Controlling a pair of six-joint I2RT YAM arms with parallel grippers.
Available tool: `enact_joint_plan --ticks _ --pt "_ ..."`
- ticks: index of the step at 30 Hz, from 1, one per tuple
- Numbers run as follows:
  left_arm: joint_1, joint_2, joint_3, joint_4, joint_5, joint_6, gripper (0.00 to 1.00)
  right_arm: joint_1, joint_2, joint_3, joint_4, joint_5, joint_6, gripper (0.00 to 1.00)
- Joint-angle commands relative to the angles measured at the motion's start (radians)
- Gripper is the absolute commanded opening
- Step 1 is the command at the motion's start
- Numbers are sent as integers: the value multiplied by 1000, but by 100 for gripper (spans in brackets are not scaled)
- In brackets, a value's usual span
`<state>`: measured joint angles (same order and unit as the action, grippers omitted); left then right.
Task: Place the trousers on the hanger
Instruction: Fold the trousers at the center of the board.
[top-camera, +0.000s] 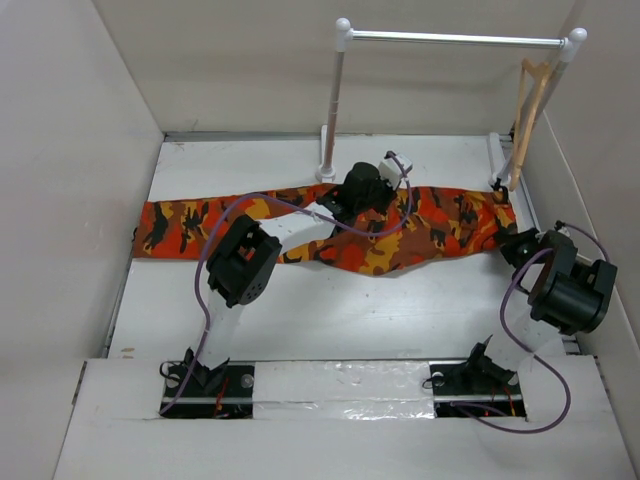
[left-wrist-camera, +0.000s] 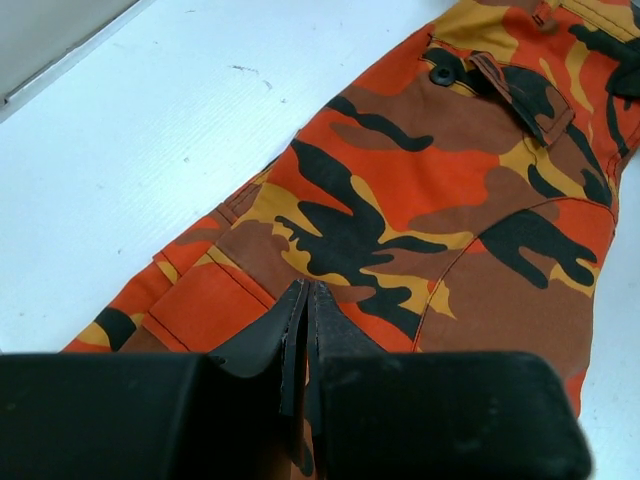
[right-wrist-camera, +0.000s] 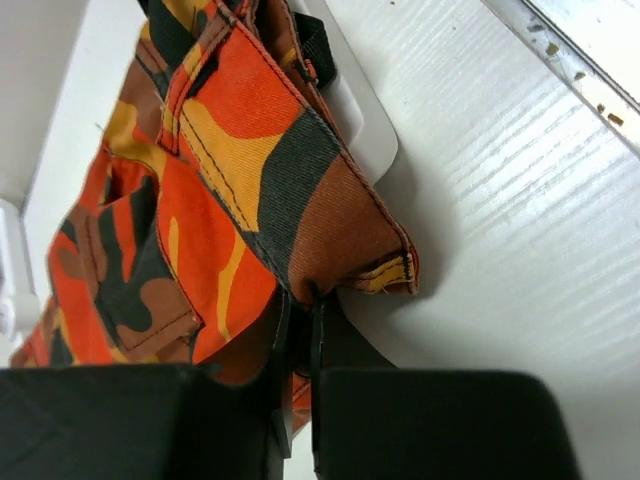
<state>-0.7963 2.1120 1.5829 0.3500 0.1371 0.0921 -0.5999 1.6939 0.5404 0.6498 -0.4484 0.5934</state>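
Arm bases (top-camera: 205, 378): two, bolted at the near edge of the table (top-camera: 300, 310).

Right gripper (right-wrist-camera: 300, 300): by the right edge, fingers clamped on a waistband corner of the trousers (top-camera: 440, 225); the cloth runs in between the fingertips.

Left gripper (left-wrist-camera: 306, 292): mid-table, fingers together, tips above the trousers' camouflage cloth; whether any cloth is pinched cannot be told.

Trousers: one pair, orange, red, yellow-brown and black. Laid flat across the table from the left edge to the right edge, past the middle, folded over near the centre. Pocket with black button (left-wrist-camera: 442, 73) beyond the left fingertips.

Rail (top-camera: 455, 38): white, two posts, at the far edge.

Hanger (top-camera: 528, 115): light wood, at the far right corner, against the rail's right post, apart from the trousers.
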Motion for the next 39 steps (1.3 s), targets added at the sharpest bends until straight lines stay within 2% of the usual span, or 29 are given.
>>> enact_joint_plan --ticks 1,4,5,6,8,9,11,12,14,17,20,25,32,35,39 --pt "0 -23 -11 49 -1 -23 0 12 -45 -74 200 26 80 0" --pt "0 -26 -11 55 2 -37 0 -9 -202 -109 148 46 28 0" --pt "0 -26 -11 56 7 -51 0 -9 -330 -106 92 56 -4 0" --pt "0 -26 -9 58 10 -58 0 -9 -403 -96 -74 68 -94 0" --pt "0 -27 -14 64 12 -86 0 20 -549 -53 -249 131 -182 0" --pt "0 -27 -15 72 15 -95 0 44 -688 -42 -389 157 -252 0" --pt "0 -33 -29 76 19 -138 0 116 -811 -30 -542 220 -294 0" --pt "0 -37 -37 83 24 -159 0 136 -912 -33 -573 224 -317 0" --pt "0 -56 -60 87 25 -175 0 176 -994 -45 -625 220 -328 0" --pt "0 -101 -112 104 25 -203 0 198 -1125 -51 -793 205 -365 0" --pt "0 -147 -175 135 24 -233 0 198 -1250 -28 -851 130 -386 0" --pt "-9 -211 -308 201 -25 -288 0 297 -1297 116 -926 62 -391 0" --pt "-18 -319 -544 328 -128 -370 0 488 -1168 358 -906 21 -396 0" --pt "-29 -378 -653 380 -215 -399 0 595 -1093 414 -865 82 -397 0" --pt "-60 -449 -780 432 -293 -407 0 681 -979 577 -852 148 -432 0"
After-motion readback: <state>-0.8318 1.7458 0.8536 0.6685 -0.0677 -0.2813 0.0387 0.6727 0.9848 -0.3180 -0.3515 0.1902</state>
